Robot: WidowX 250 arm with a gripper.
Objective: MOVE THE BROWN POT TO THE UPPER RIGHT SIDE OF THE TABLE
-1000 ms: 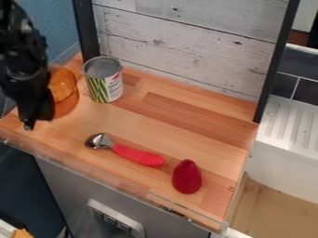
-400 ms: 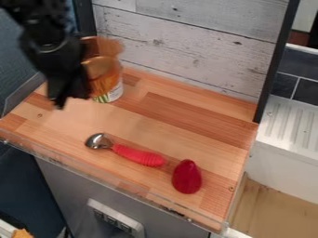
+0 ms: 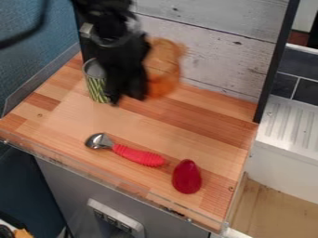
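One brown pot (image 3: 162,67), glowing orange toward its lower part, paler and browner higher up, seemingly see-through, blurred at its outline. Gripped by the black tool (image 3: 129,98) at the pot's left side, held up over the far part of the tabletop (image 3: 142,125), right of the can (image 3: 96,86).
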